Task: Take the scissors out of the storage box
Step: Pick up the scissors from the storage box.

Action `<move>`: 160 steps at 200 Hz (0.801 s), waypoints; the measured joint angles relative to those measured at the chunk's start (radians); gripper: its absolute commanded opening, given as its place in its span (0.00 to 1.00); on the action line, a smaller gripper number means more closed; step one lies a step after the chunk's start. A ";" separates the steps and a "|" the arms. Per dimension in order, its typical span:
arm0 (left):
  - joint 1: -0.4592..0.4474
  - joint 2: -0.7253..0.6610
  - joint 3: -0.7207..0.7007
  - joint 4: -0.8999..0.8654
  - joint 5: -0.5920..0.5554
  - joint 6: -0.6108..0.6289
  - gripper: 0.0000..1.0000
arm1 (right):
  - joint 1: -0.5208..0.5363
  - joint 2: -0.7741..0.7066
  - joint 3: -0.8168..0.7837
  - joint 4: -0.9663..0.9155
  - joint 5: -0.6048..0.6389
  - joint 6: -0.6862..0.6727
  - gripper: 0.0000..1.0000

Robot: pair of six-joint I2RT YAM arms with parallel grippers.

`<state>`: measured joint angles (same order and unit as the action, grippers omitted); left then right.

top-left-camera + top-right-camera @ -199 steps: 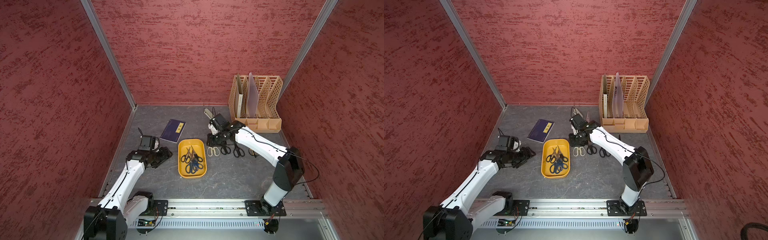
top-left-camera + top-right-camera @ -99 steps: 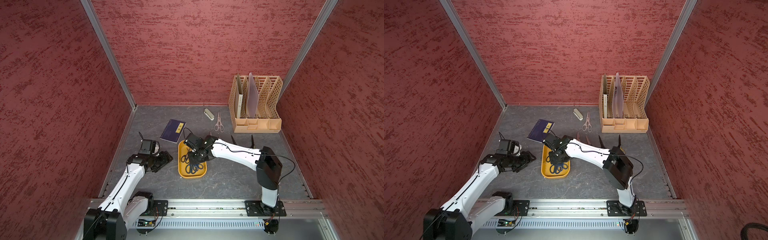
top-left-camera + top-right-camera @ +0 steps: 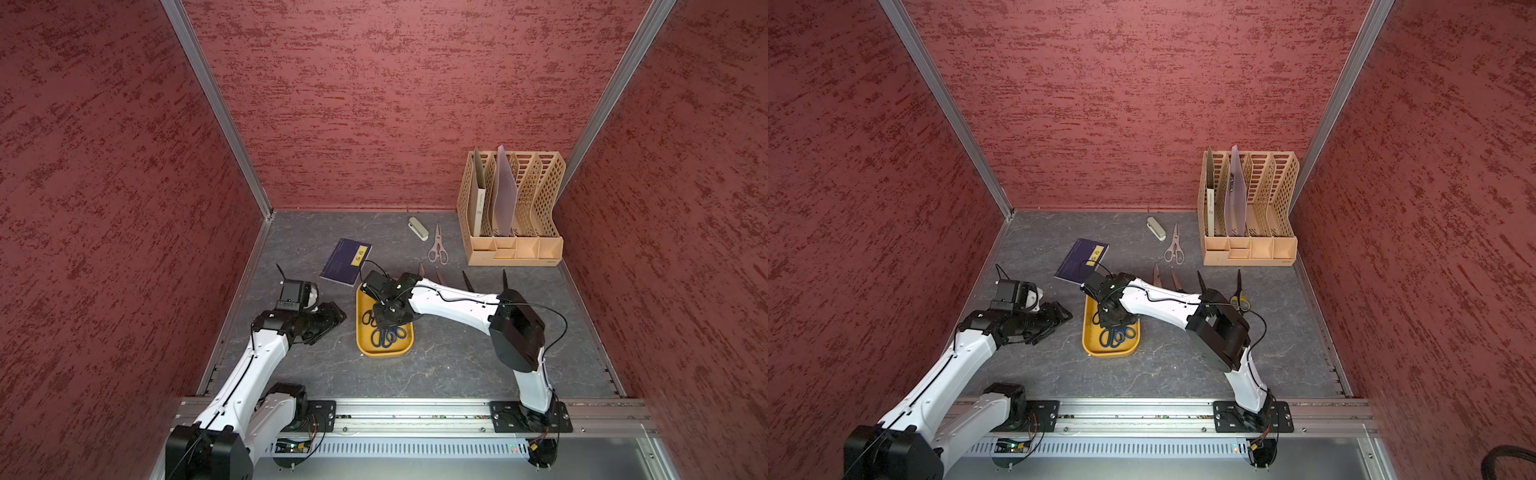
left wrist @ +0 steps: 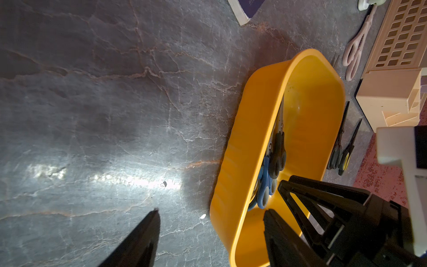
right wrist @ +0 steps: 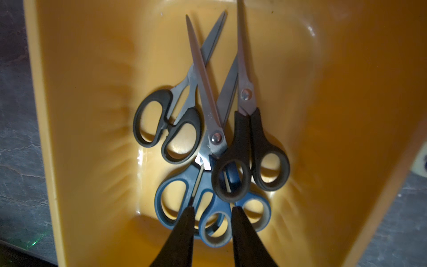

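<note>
The mustard-yellow storage box [image 3: 384, 353] [image 3: 1108, 353] sits mid-table and holds several scissors: two black-handled pairs [image 5: 166, 129] and two blue-handled pairs [image 5: 161, 198]. My right gripper [image 5: 212, 209] [image 3: 387, 326] hangs just over their handles, open narrowly, with a blue handle loop [image 5: 215, 227] showing between its fingers. My left gripper [image 4: 212, 210] [image 3: 336, 316] stands open low beside the box's left wall [image 4: 242, 138]. Pinkish-grey shears [image 3: 438, 249] lie on the table behind. Further scissors lie right of the box, mostly hidden by my right arm, including a yellow-handled pair [image 3: 1241, 301].
A dark-blue notebook [image 3: 347, 262] lies just behind the box. A small stapler [image 3: 418, 228] sits beside the shears. The beige lattice file organizer [image 3: 515, 216] stands at the back right. Red walls close in three sides.
My right arm swung left from the row of scissors on the table to over the box, then came lower onto the handles. The left arm has barely moved.
</note>
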<state>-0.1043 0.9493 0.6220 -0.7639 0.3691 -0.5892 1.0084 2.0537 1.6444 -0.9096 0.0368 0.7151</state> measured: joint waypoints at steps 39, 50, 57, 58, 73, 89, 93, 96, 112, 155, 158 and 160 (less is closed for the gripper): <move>0.000 0.000 0.000 0.000 0.000 0.000 0.74 | 0.000 0.037 0.013 0.002 0.002 0.003 0.31; -0.001 0.000 0.000 0.000 0.000 0.000 0.74 | 0.000 0.041 0.013 0.001 0.002 0.004 0.31; -0.002 0.000 0.000 0.000 0.000 0.000 0.74 | 0.000 0.043 0.013 0.001 0.002 0.004 0.30; -0.002 0.000 0.000 0.000 0.000 0.000 0.74 | 0.000 0.043 0.013 0.001 0.002 0.004 0.30; -0.002 0.000 0.000 0.000 0.000 0.000 0.74 | 0.000 0.047 0.013 0.001 0.002 0.004 0.29; -0.002 0.000 0.000 0.000 0.000 0.000 0.74 | 0.000 0.053 0.013 0.002 0.003 0.006 0.28; -0.002 0.000 0.000 0.000 0.000 0.000 0.74 | 0.000 0.055 0.013 0.002 0.003 0.006 0.28; -0.002 0.000 0.000 0.000 0.000 0.000 0.74 | 0.000 0.057 0.013 0.002 0.003 0.007 0.28; -0.002 0.000 -0.001 0.000 0.000 0.000 0.74 | 0.000 0.069 0.014 0.003 0.008 0.007 0.28; -0.002 -0.002 -0.001 -0.002 0.000 0.000 0.74 | 0.001 0.083 0.025 0.004 0.020 0.007 0.29; -0.002 -0.002 -0.001 -0.002 0.000 0.000 0.74 | 0.001 0.083 0.025 0.004 0.021 0.007 0.29; -0.002 -0.002 -0.001 -0.002 0.000 0.000 0.74 | 0.001 0.083 0.025 0.004 0.021 0.007 0.30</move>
<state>-0.1062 0.9478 0.6209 -0.7662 0.3687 -0.5896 1.0092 2.1368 1.6691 -0.9058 0.0574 0.7223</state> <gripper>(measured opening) 0.744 0.277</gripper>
